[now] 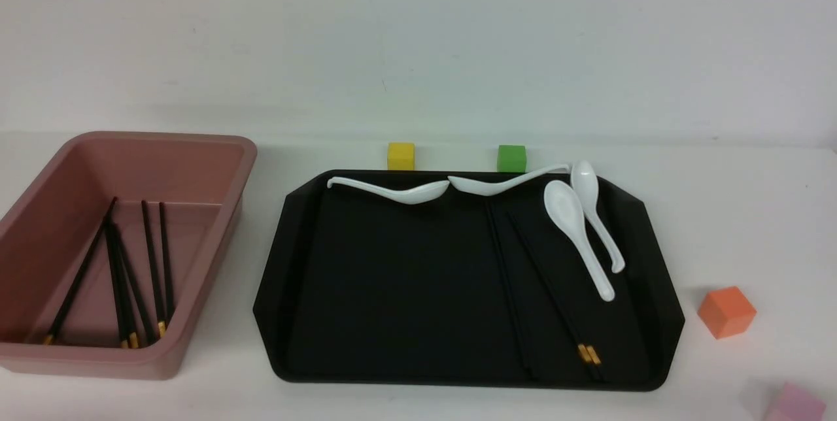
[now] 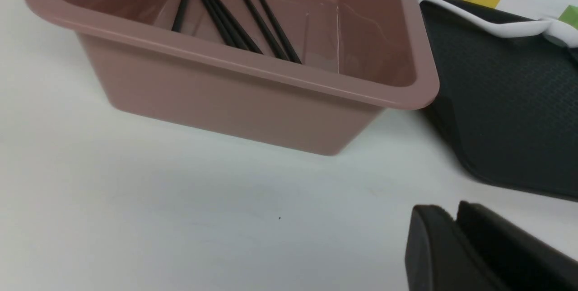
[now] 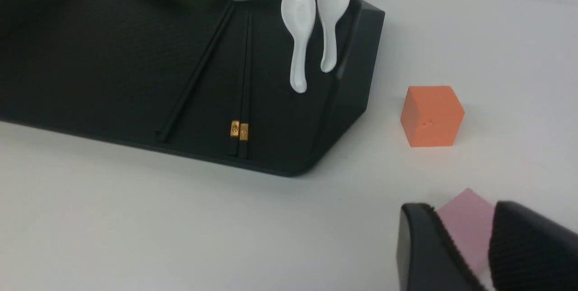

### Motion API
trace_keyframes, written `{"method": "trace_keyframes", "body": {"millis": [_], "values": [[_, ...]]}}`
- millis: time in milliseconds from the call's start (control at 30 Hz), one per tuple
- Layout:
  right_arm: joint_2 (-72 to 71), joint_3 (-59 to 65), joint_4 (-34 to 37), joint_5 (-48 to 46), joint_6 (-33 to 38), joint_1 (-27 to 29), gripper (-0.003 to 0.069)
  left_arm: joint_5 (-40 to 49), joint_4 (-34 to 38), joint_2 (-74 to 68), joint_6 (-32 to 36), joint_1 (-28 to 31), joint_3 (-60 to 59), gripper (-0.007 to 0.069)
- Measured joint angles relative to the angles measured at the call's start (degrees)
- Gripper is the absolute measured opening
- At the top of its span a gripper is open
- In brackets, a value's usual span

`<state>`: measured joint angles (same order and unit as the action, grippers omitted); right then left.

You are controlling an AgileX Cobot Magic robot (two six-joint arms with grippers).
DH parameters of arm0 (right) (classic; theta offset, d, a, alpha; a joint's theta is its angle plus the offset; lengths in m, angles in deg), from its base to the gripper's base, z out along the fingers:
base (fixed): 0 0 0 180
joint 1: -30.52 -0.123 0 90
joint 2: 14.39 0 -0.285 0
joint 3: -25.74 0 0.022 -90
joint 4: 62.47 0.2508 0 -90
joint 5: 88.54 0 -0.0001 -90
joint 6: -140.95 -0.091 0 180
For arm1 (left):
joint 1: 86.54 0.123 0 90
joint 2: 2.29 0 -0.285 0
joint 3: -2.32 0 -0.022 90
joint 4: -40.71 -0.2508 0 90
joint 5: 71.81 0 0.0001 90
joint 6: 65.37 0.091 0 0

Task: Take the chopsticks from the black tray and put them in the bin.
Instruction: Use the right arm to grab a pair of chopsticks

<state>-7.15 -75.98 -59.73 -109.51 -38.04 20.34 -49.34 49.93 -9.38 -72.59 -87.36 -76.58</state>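
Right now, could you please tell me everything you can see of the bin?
The bin is a deep, dusty-pink rectangular tub, plastic by its look, with rounded corners and a thick rim. It stands upright on the white table, left of the tray and apart from it. Several black chopsticks lie slanted inside it, gold bands toward the robot's side. Only table and chopsticks touch it.

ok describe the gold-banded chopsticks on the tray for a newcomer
Find the black tray, the widest thing in view. In its right half, left of the white spoons, two chopsticks lie side by side. On the tray only this pair shows gold bands, at its near end.
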Motion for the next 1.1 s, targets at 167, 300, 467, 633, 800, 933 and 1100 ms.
{"method": "trace_keyframes", "body": {"millis": [167, 300, 467, 633, 800, 933, 1100], "values": [[0.0, 0.0, 0.0, 0.0, 0.0, 0.0, 0.0240, 0.0, 0.0, 0.0, 0.0, 0.0, 0.0, 0.0082], [0.0, 0.0, 0.0, 0.0, 0.0, 0.0, 0.0240, 0.0, 0.0, 0.0, 0.0, 0.0, 0.0, 0.0082], [0.0, 0.0, -0.3, 0.0, 0.0, 0.0, 0.0240, 0.0, 0.0, 0.0, 0.0, 0.0, 0.0, 0.0082], [0.0, 0.0, -0.9, 0.0, 0.0, 0.0, 0.0240, 0.0, 0.0, 0.0, 0.0, 0.0, 0.0, 0.0082], [0.0, 0.0, -1.1, 0.0, 0.0, 0.0, 0.0240, 0.0, 0.0, 0.0, 0.0, 0.0, 0.0, 0.0082], [0.0, 0.0, 3.1, 0.2, -2.4, 0.0, 0.0240, 0.0, 0.0, 0.0, 0.0, 0.0, 0.0, 0.0082], [0.0, 0.2, 22.0, 0.5, -11.6, 0.0, 0.0240, 0.0, 0.0, 0.0, 0.0, 0.0, 0.0, 0.0082]]}}
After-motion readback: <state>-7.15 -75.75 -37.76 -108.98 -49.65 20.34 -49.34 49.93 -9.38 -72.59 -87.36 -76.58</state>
